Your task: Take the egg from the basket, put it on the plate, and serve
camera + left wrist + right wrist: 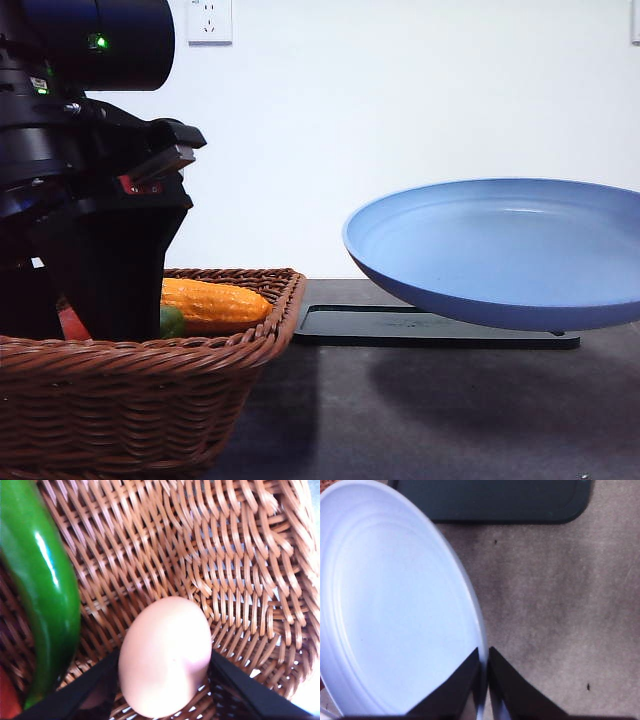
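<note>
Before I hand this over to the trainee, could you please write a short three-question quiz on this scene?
1. True or false: the plate rests flat on the black tray.
2. What sits between the left claw fingers? A) egg B) green vegetable C) corn cob
3. Fill in: the right claw is shut on the plate's ____.

Key
1. False: the right claw holds it above the table, tilted.
2. A: the egg, down inside the basket, beside the green vegetable.
3. Rim.

Bright, soft shadows; egg blurry, w/ glare.
</note>
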`<action>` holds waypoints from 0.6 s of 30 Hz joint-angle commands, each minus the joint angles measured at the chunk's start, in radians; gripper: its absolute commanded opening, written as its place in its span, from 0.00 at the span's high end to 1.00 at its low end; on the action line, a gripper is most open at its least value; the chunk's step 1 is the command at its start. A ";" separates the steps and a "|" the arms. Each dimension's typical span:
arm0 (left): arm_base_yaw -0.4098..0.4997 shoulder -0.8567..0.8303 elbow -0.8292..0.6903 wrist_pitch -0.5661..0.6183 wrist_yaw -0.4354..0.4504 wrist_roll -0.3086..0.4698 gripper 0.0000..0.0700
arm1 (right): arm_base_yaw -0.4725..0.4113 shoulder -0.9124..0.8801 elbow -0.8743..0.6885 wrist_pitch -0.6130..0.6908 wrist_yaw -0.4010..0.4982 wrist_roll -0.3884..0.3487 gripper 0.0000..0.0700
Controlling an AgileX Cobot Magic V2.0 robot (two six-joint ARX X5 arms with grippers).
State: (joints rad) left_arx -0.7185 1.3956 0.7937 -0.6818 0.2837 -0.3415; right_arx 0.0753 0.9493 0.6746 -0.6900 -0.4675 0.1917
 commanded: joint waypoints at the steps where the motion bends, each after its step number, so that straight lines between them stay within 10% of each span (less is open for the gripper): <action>1: -0.008 0.018 0.004 0.011 -0.016 0.015 0.57 | -0.001 0.002 0.021 0.008 -0.007 0.010 1.00; 18: -0.007 0.009 0.045 0.071 -0.056 0.032 0.59 | -0.001 -0.005 0.021 0.007 -0.007 0.010 1.00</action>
State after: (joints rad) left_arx -0.7185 1.3956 0.8057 -0.6159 0.2361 -0.3283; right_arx 0.0753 0.9426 0.6746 -0.6918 -0.4675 0.1917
